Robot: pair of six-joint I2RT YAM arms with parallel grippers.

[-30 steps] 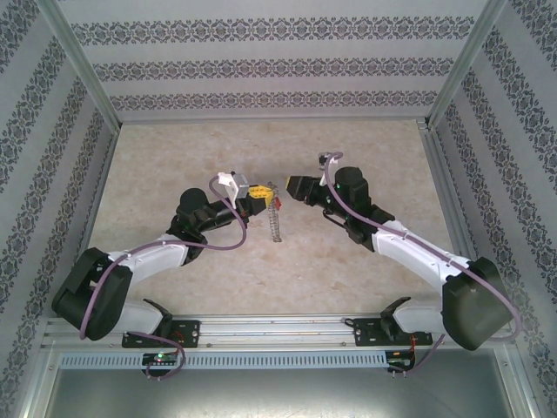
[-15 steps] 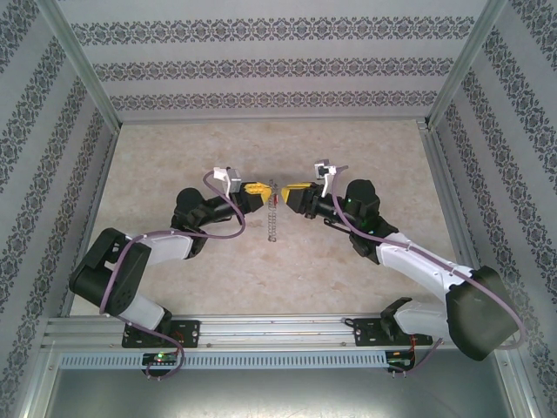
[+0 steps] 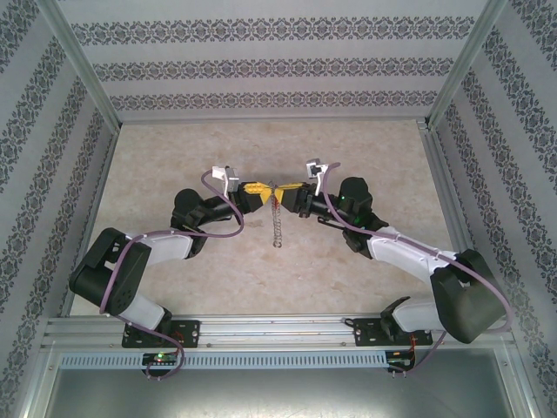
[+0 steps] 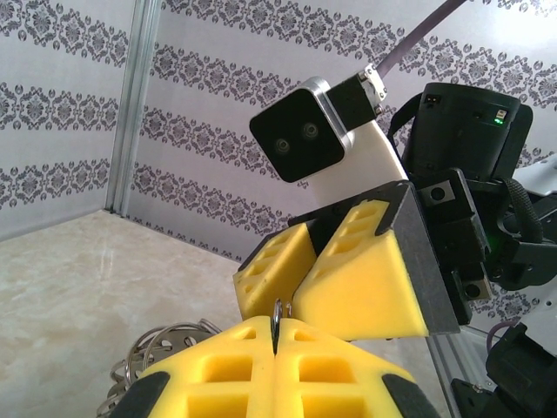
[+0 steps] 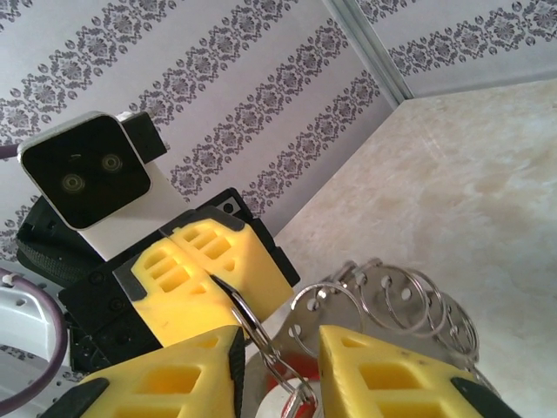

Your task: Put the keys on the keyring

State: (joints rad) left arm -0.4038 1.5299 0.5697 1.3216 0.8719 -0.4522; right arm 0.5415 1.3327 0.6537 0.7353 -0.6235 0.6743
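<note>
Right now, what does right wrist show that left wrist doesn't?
Right wrist: the key's red head sitting between the spread fingers of the right pincer, and the left pincer head-on, shut on a wire of the keyring. Left wrist: the right pincer head-on, plus a green light on that arm. Both: the keyring's silvery loops, the marbled table, patterned walls.

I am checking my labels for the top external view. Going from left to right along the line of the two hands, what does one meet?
Left wrist camera → left hand → keyring → right hand → right wrist camera
</note>
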